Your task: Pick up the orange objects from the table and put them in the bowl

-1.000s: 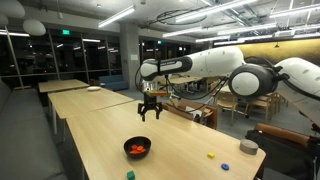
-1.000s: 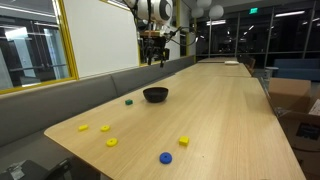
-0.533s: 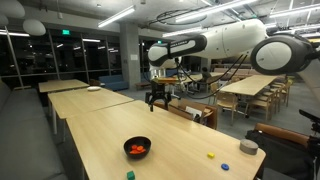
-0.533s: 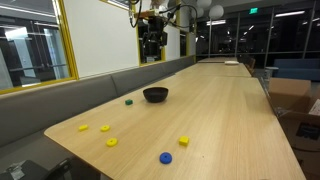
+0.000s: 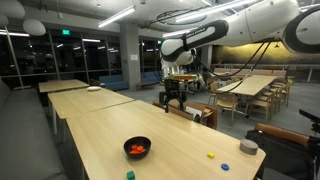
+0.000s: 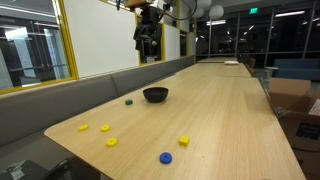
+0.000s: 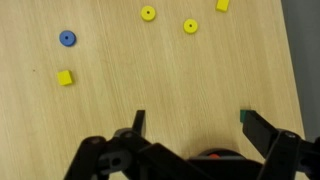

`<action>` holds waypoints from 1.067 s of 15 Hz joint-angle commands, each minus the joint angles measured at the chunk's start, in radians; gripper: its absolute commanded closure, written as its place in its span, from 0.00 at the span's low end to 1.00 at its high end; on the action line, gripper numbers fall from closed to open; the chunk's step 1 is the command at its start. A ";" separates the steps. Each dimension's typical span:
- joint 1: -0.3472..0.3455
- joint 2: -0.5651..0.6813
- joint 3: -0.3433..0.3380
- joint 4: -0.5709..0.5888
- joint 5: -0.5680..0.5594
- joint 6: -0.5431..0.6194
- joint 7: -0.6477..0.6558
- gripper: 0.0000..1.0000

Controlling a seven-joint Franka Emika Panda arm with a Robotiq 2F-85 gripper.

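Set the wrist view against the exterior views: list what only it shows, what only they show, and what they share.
Only the wrist view: a straight-down look between the fingers of the open pincer, showing how wide they stand.
Only the exterior views: the arm held high, the grey cup and the neighbouring tables.
Shared: the pale table, the black bowl with orange objects inside, though only a glimpse in the wrist view, the blue piece and the yellow pieces.

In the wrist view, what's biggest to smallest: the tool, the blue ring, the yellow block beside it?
1. tool: biggest, though nearest the camera.
2. blue ring and yellow block: about alike, so not ranked.
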 commanded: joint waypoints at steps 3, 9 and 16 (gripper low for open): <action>-0.028 -0.167 -0.010 -0.314 0.079 0.097 -0.071 0.00; -0.034 -0.230 -0.008 -0.467 0.047 0.100 -0.236 0.00; -0.015 -0.402 0.009 -0.683 -0.101 0.296 -0.244 0.00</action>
